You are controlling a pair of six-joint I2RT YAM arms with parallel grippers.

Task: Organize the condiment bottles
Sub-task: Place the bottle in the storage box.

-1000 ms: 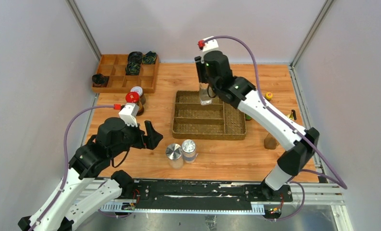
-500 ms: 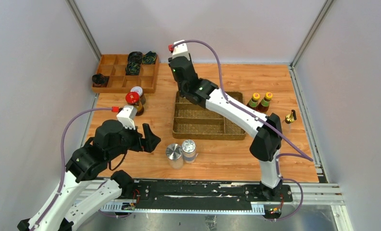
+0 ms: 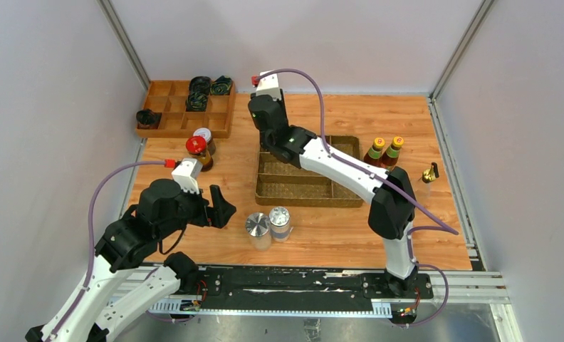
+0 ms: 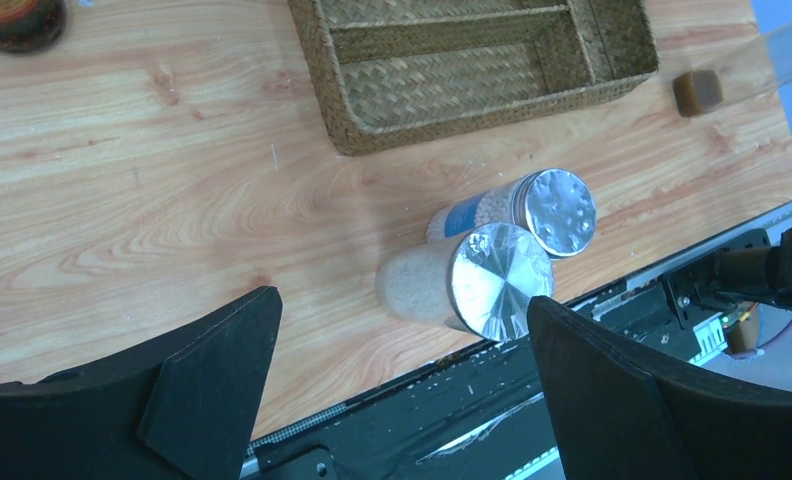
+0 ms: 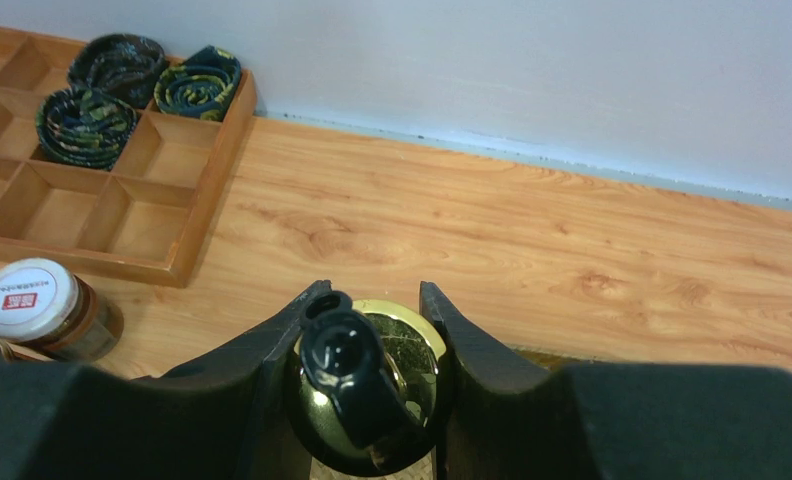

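The right gripper [image 5: 374, 300] pinches a gold-spouted bottle [image 5: 367, 385] at the woven tray's [image 3: 307, 201] far-left corner. The left gripper [image 4: 402, 300] hovers, spread wide, above two silver-lidded shakers [image 4: 487, 285] on the surface [image 4: 122, 200].

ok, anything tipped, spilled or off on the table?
No spill, nothing tipped. Nothing off either: a clear glass bottle with a little brown in its bottom stands on the table just off a corner of the woven tray; it is one of the condiments.

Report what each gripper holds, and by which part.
Right gripper: the bottle with a shiny gold pour spout, jaws shut on either side of its gold top. Left gripper: open, holding nothing.
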